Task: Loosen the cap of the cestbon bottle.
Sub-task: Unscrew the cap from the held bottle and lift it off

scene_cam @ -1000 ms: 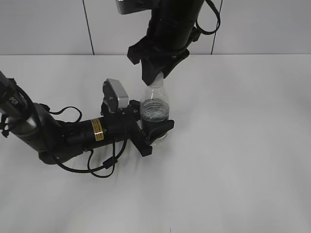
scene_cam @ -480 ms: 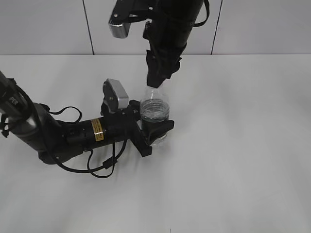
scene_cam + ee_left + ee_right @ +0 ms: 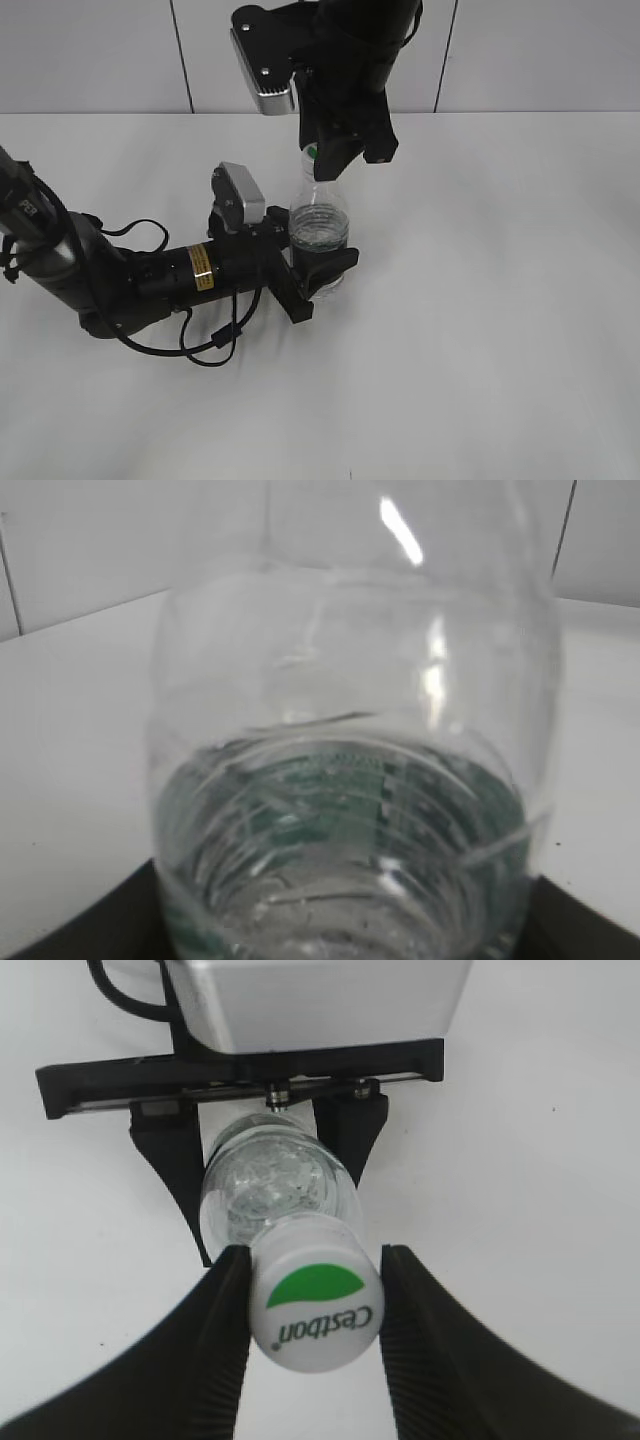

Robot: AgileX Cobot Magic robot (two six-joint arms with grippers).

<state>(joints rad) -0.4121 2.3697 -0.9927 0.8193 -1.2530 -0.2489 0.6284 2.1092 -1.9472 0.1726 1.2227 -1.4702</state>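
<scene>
The clear cestbon bottle stands upright on the white table. My left gripper is shut on its lower body; in the left wrist view the bottle fills the frame. The white cap with a green leaf mark sits on the neck. From above, my right gripper is shut on the cap, with a ribbed black finger against each side. The right wrist view also shows the bottle and the left gripper below.
The left arm lies low across the table's left part with its cables. The right arm hangs from the top with its silver wrist camera. A white tiled wall runs behind the white table.
My right wrist has turned around the bottle's neck, swinging its silver camera toward the front. The cap was hidden under the gripper and now shows. The bottle and left arm have not moved.
</scene>
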